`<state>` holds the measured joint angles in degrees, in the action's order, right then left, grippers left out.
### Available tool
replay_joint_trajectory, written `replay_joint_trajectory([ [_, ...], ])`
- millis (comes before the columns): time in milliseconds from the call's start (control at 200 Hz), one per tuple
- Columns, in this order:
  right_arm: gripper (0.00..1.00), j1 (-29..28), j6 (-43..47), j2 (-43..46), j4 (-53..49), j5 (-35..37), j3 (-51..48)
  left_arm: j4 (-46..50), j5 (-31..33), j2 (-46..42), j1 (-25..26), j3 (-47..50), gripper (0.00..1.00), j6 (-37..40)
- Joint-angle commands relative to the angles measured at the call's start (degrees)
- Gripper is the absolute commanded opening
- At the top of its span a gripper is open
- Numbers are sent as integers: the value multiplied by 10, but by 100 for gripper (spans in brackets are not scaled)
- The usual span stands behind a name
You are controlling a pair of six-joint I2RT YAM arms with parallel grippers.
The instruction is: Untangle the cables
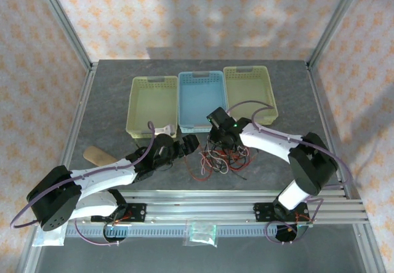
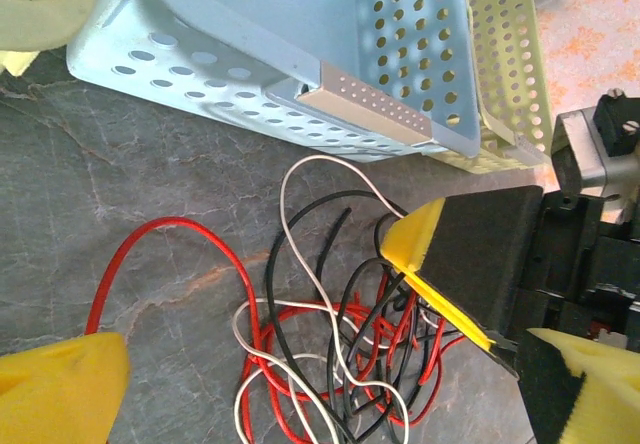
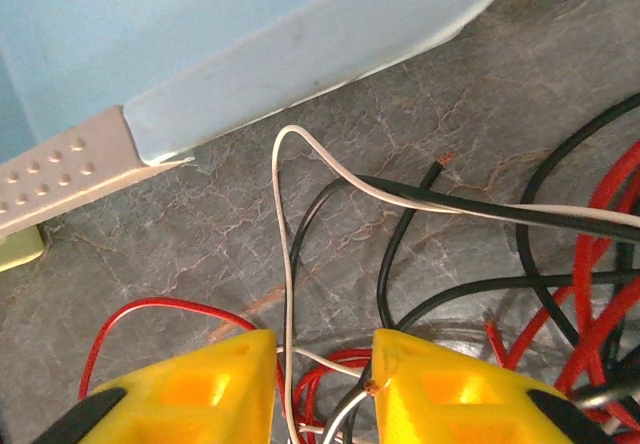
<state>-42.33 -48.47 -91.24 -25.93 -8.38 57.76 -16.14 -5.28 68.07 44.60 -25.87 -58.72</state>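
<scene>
Lying tangled by the blue basket [image 1: 183, 101] edge are the cables [image 1: 221, 159]. Left gripper [image 1: 189, 142] is gaping; right gripper [image 3: 325, 374] is straddling them, unclosed.

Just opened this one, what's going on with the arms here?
Two robot arms are working on a tangle of red, black and white cables lying on the table in front of the blue basket. The right gripper is down at the tangle, jaws apart with a white wire running between them, not yet clamped. The left gripper is wide open at the pile's left side, holding nothing. Nothing is separated yet.
</scene>
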Motion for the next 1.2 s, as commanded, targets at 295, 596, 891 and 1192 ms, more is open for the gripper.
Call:
replay_joint_trajectory([
  [295, 18, 2, -5, -9, 30, 31, -11, -17, 28, 27, -6, -20, 99, -12],
  [596, 0, 1, 28, 48, 63, 39, -31, -8, 28, 67, -5, -57, 100, 0],
  [891, 0, 2, 61, 147, 92, 44, -65, -21, 22, 113, -5, -90, 99, 0],
  [1192, 0, 2, 91, 229, 115, 64, -92, -7, 3, 172, -3, -137, 99, 7],
])
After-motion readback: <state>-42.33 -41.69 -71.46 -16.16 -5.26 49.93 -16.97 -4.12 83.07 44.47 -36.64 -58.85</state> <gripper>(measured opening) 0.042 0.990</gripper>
